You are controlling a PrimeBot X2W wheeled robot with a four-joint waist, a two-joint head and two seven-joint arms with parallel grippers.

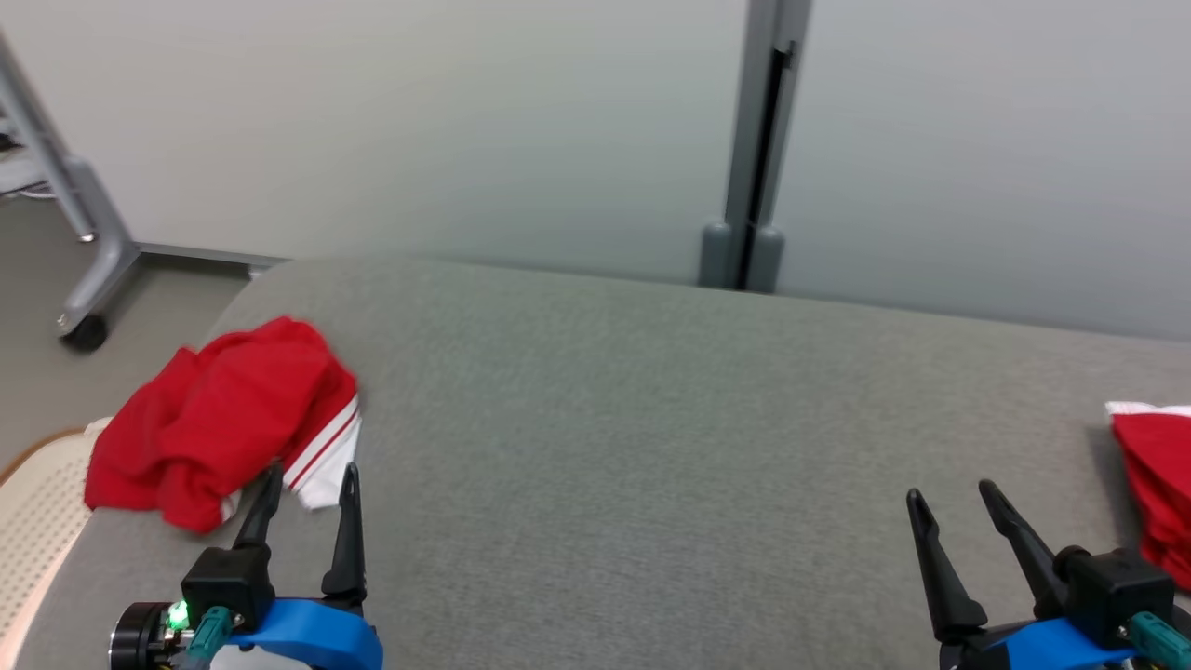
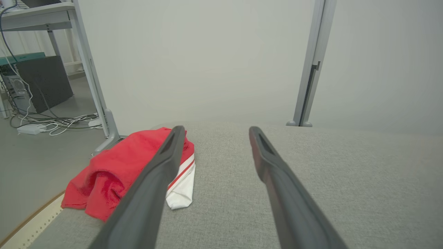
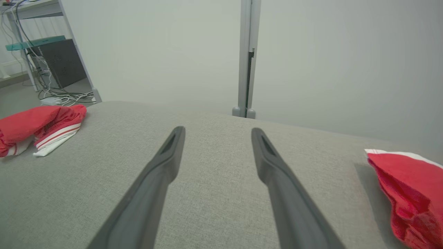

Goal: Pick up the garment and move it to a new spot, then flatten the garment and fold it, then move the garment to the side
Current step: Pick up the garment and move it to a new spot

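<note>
A crumpled red garment with a white, red-striped hem lies at the left end of the grey fabric surface; it also shows as the garment and the garment in the wrist views. My left gripper stands open just in front of its near edge, nothing between the fingers. My right gripper is open over bare fabric at the lower right. A second red piece of cloth with a white edge lies at the far right, also seen as the cloth.
A grey wall panel with a vertical post stands behind the surface. A wheeled metal frame leg is on the floor at the left. A cream perforated edge sits by the surface's left end. Cables lie on the floor.
</note>
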